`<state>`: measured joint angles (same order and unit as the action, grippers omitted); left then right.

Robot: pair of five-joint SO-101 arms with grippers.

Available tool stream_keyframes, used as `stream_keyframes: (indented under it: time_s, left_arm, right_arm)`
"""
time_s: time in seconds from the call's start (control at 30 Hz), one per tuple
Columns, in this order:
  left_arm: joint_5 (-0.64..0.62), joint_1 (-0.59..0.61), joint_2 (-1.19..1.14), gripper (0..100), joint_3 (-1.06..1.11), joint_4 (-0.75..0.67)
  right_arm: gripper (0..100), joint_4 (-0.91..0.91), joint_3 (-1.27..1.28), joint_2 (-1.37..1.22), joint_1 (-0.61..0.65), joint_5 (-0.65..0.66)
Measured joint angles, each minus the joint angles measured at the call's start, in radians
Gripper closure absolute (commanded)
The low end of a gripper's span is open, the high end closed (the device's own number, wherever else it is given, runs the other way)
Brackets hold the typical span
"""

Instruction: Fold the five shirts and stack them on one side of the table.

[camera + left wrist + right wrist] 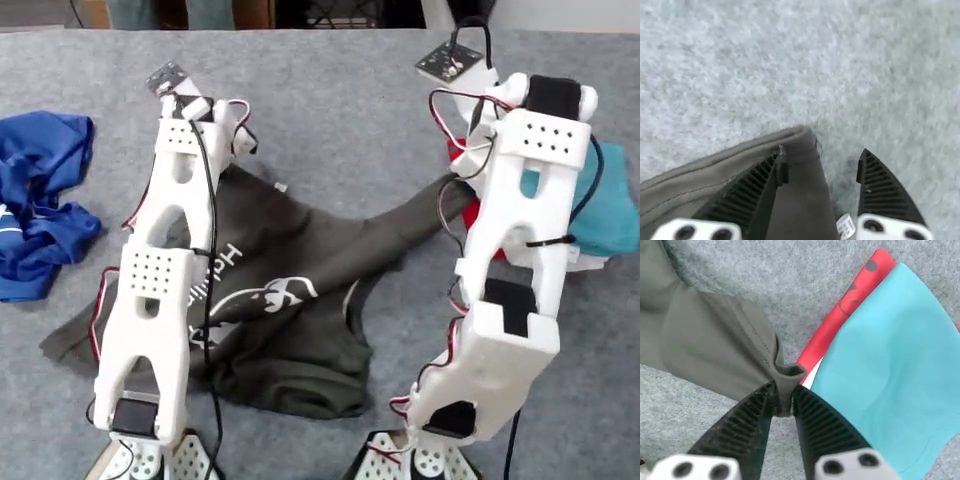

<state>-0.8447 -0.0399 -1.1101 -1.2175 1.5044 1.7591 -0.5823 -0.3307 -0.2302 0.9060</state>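
Note:
A dark olive shirt (290, 290) with white print lies spread between the two arms on the grey table. My left gripper (238, 132) is over its far left corner. In the left wrist view the gripper (821, 155) is open, and the shirt's hem (800, 190) lies between the jaws against one finger. My right gripper (458, 165) is at the shirt's far right end, beside the folded pile. Here the gripper (784, 390) is shut on a bunched edge of the olive shirt (715, 340).
A crumpled blue shirt (40, 200) lies at the table's left edge. Folded teal (610, 215) (890, 355) and red (470, 212) (840, 315) shirts are stacked at the right, close to my right gripper. Bare grey table (340, 110) stretches beyond the olive shirt.

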Motion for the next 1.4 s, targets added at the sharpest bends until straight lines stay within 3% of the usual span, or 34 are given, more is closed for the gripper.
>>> stream_keyframes:
  time_s: [0.53,0.73,0.83,1.0,1.13,1.4]
  left_arm:
    - [-0.061,0.006,-0.112,93,-0.083,0.028]
    - [0.032,0.005,-0.114,97,-0.083,0.029]
    - [0.063,0.011,-0.103,97,-0.092,0.058]
    - [0.129,0.098,-0.08,97,-0.215,0.164]
    - [0.183,0.187,0.006,97,-0.362,0.221]
    - [0.288,0.419,0.336,97,-0.397,0.239]
  right_arm:
    - [98.4,0.0,0.0,0.0,0.009,0.0]
    - [98.4,0.0,0.0,0.0,0.014,-0.002]
    - [98.4,-0.014,-0.002,0.0,0.051,-0.078]
    - [98.4,-0.051,-0.115,0.0,0.115,-0.324]
    - [98.5,-0.052,-0.33,0.0,0.183,-0.473]
    - [98.5,-0.178,-0.83,0.0,0.232,-0.621]
